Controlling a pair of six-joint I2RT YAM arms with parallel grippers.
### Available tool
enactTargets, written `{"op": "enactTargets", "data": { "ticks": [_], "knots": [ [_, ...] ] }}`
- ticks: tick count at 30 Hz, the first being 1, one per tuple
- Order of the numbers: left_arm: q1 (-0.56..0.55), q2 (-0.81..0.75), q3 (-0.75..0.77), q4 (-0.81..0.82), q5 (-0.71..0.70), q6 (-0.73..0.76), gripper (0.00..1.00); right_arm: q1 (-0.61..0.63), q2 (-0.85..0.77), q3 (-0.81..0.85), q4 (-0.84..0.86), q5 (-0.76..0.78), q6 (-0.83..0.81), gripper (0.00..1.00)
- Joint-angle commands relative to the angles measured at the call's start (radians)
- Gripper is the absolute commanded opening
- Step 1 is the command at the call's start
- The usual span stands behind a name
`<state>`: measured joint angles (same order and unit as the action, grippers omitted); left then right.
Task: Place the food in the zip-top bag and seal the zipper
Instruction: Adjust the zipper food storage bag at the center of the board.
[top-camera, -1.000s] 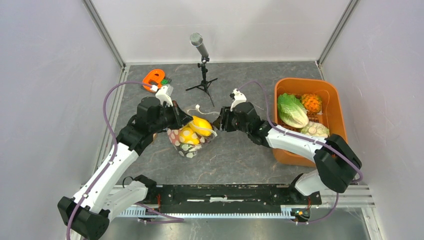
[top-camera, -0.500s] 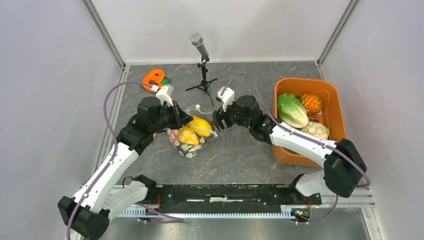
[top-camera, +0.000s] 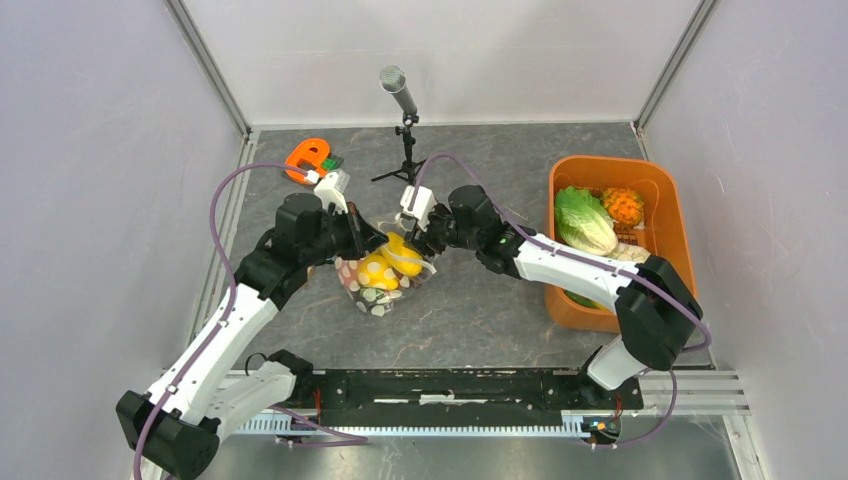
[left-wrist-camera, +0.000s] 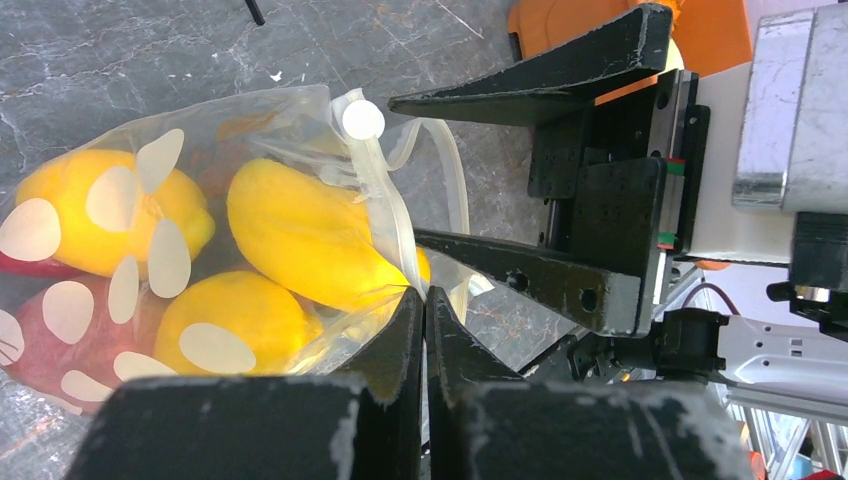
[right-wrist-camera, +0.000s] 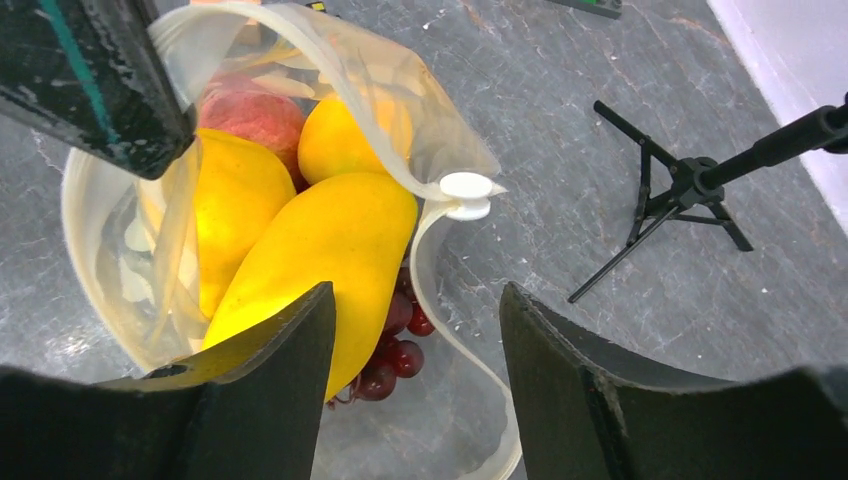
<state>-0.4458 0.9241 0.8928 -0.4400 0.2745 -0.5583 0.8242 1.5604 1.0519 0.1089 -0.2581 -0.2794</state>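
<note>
The zip-top bag (top-camera: 372, 280) lies on the table with its mouth open. It holds yellow mangoes (right-wrist-camera: 320, 240), a red piece (right-wrist-camera: 250, 110) and dark grapes (right-wrist-camera: 395, 350). My left gripper (left-wrist-camera: 425, 300) is shut on the bag's mouth edge by the zipper (left-wrist-camera: 385, 200); it is at the bag's upper left in the top view (top-camera: 368, 240). My right gripper (right-wrist-camera: 415, 300) is open and empty, right over the bag mouth (top-camera: 420, 238), its fingers either side of the zipper strip (right-wrist-camera: 440, 320). The white slider (right-wrist-camera: 467, 192) sits at the strip's far end.
An orange tub (top-camera: 610, 162) at the right holds lettuce (top-camera: 585, 222), an orange pineapple (top-camera: 624, 205) and other pieces. A microphone on a small tripod (top-camera: 405, 140) stands behind the bag. An orange object (top-camera: 308, 157) lies at the back left.
My right gripper has moved left, from beside the bag to over its open mouth. My left gripper and the bag have stayed in place.
</note>
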Motion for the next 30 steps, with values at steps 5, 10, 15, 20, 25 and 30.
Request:
{"op": "enactTargets", "data": {
  "ticks": [5,10,15,20,25,30],
  "knots": [
    [-0.001,-0.019,0.015,0.023,0.04,-0.013,0.02,0.003,0.016,0.026,0.129,0.09,-0.067,0.54],
    [-0.001,-0.023,0.011,0.022,0.036,-0.012,0.02,0.002,0.034,0.025,0.15,0.06,-0.026,0.31],
    [-0.002,-0.029,0.012,0.014,0.031,-0.01,0.02,0.001,0.025,-0.018,0.163,0.078,0.005,0.28],
    [-0.001,-0.025,0.009,0.017,0.03,-0.012,0.02,0.001,-0.002,-0.089,0.241,0.121,0.035,0.37],
    [-0.001,-0.017,0.015,0.019,0.037,-0.011,0.02,0.0,0.024,-0.072,0.247,0.123,0.057,0.31],
    [-0.002,-0.019,0.015,0.017,0.034,-0.006,0.02,-0.007,0.011,-0.073,0.264,0.139,0.113,0.1]
  ]
}}
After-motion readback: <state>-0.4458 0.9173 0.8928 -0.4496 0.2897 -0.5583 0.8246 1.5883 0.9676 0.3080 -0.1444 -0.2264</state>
